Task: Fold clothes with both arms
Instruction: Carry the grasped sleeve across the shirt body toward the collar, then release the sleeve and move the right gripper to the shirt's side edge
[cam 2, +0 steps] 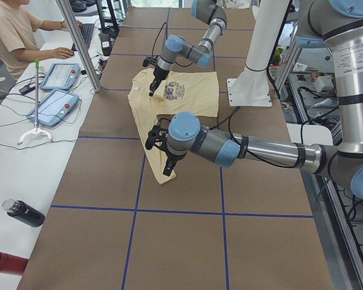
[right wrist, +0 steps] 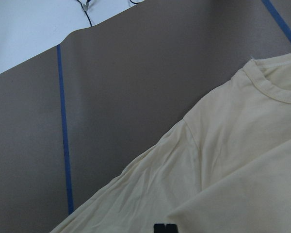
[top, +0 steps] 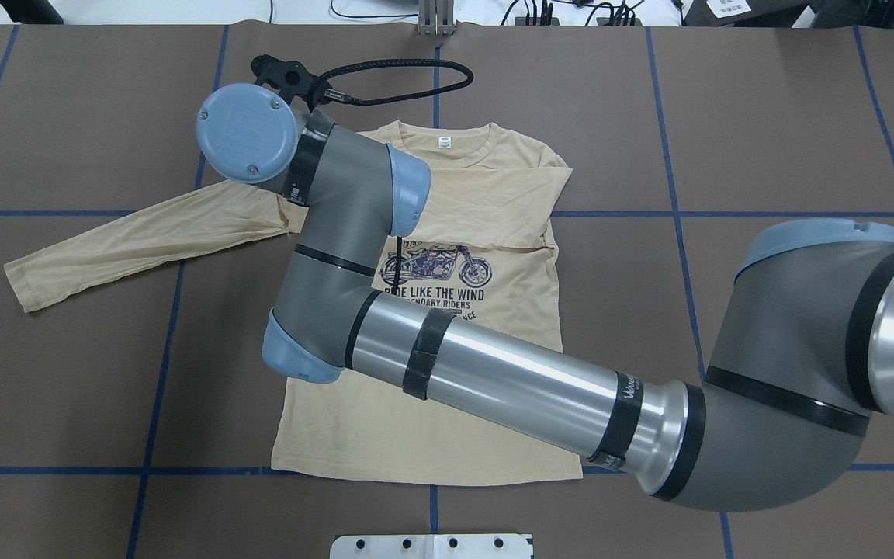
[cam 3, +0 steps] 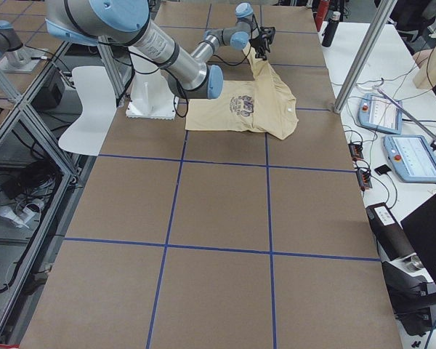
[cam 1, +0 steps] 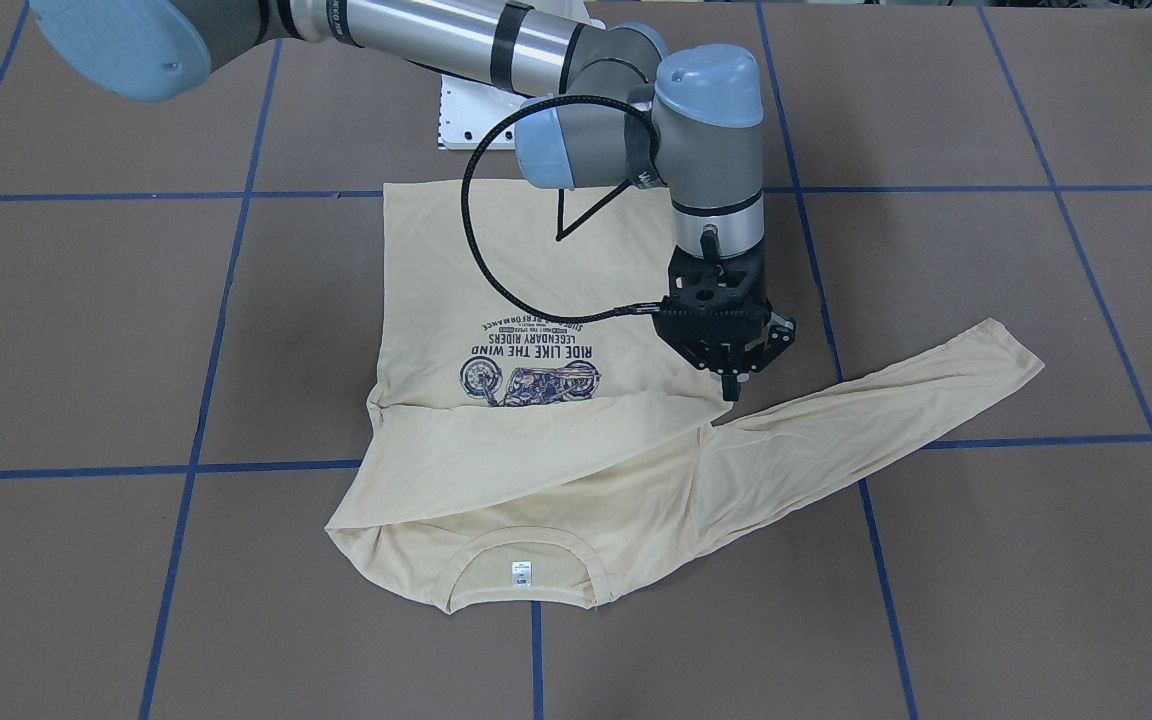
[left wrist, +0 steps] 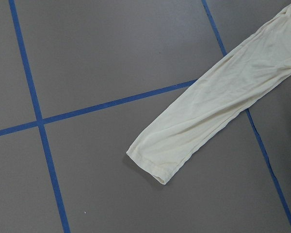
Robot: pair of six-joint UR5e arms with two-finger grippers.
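Exterior left: one T-shirt (cam 2: 199, 103), two arms (cam 2: 266, 148) (cam 2: 196, 53)

The cream-yellow long-sleeved T-shirt (cam 1: 426, 290) lies flat on the table (cam 1: 86, 330), front up. Its hem is toward my base and the collar with the white neck label (cam 1: 521, 572) is on the far side. One sleeve is folded across the chest and covers the top of the navy motorcycle print (cam 1: 531, 365). The other sleeve (cam 1: 886, 400) stretches out to my left, its cuff (left wrist: 155, 167) flat. My right arm (cam 1: 456, 40) reaches across the shirt. Its right claw (cam 1: 731, 385) points down, fingers drawn together above the shirt. My left arm (cam 2: 260, 148) hangs over the cuff.
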